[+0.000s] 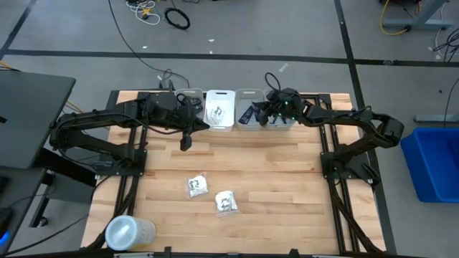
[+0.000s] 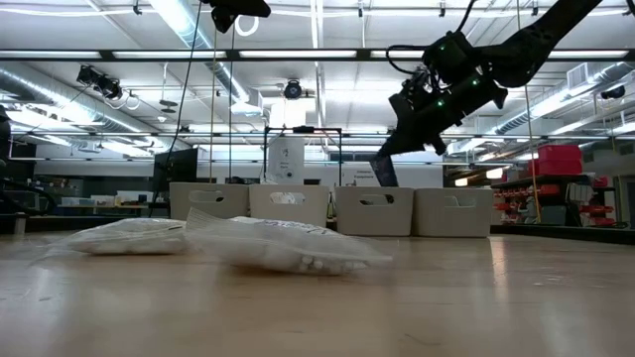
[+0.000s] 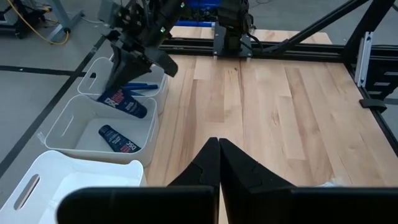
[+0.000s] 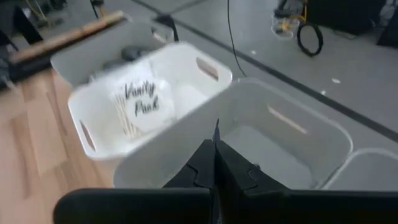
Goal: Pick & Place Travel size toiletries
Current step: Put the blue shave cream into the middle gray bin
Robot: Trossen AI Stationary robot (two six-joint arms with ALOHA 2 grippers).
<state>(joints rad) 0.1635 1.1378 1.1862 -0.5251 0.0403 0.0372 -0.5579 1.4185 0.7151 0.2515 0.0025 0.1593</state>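
While right claw (image 1: 252,113) hangs closed over bins (image 1: 249,97), left claw (image 1: 186,141) hovers closed.

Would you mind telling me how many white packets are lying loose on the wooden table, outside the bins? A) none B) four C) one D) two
D: the high view shows two white packets lying side by side on the wooden table, toward its near edge, well apart from the row of bins at the far edge.

L claw (image 3: 218,163) shut; wood table (image 3: 292,106)
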